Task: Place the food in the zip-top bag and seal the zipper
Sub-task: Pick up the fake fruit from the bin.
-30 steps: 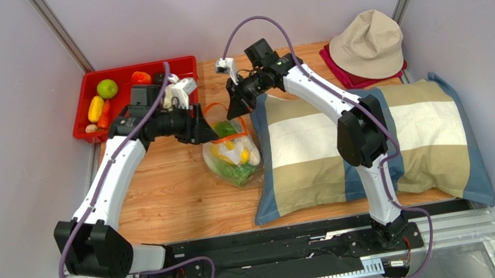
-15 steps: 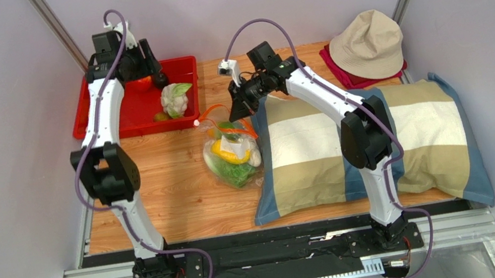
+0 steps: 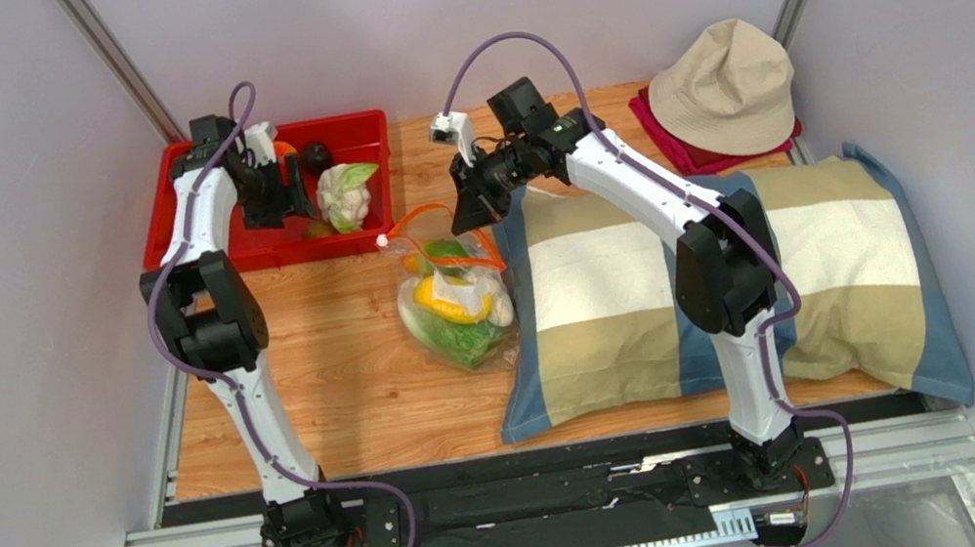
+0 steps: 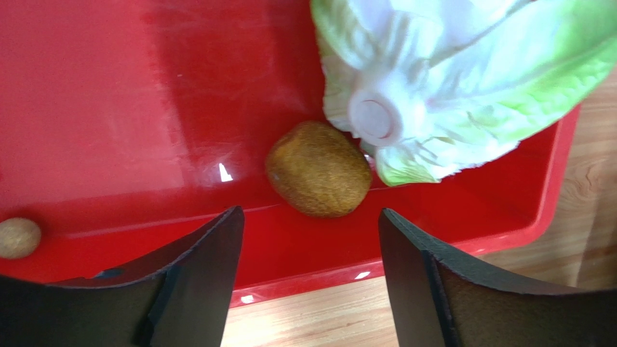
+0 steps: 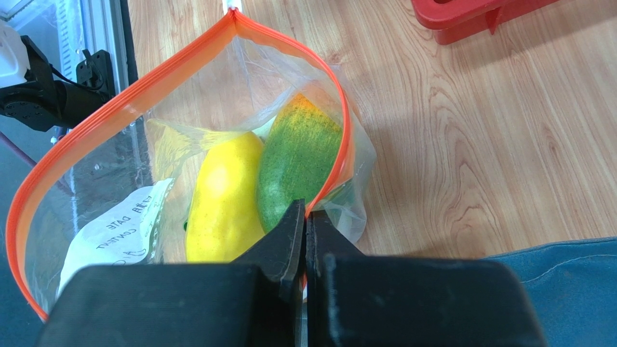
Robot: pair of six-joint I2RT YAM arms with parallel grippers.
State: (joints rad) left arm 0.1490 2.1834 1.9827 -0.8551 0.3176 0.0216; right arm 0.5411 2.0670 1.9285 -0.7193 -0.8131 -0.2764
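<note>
At the far left, the left arm [image 3: 198,211] reaches over the red tray [image 3: 296,249], and the left jaws hang apart and empty just above the tray's near wall. Seen from the left wrist, a brown fruit [image 4: 319,169] lies on the tray floor in line with the gap between them, touching a leafy white and green piece [image 4: 449,87] beside it. A small tan piece [image 4: 18,237] sits well off to the left. Right of the tray, the bag [image 3: 456,312] lies on the wooden surface [image 3: 318,376], just beside the pillow [image 3: 747,275]. A yellow pepper [image 5: 221,195] and a green and orange piece [image 5: 300,159] are inside it next to a white label [image 5: 116,231]. The right arm [image 3: 628,183] reaches across the pillow's corner, and the right jaws are pressed together on the zip strip [image 5: 345,130], with the bag's mouth gaping wide. A hat [image 3: 723,86] rests on a red cloth [image 3: 665,143] at the far right.
</note>
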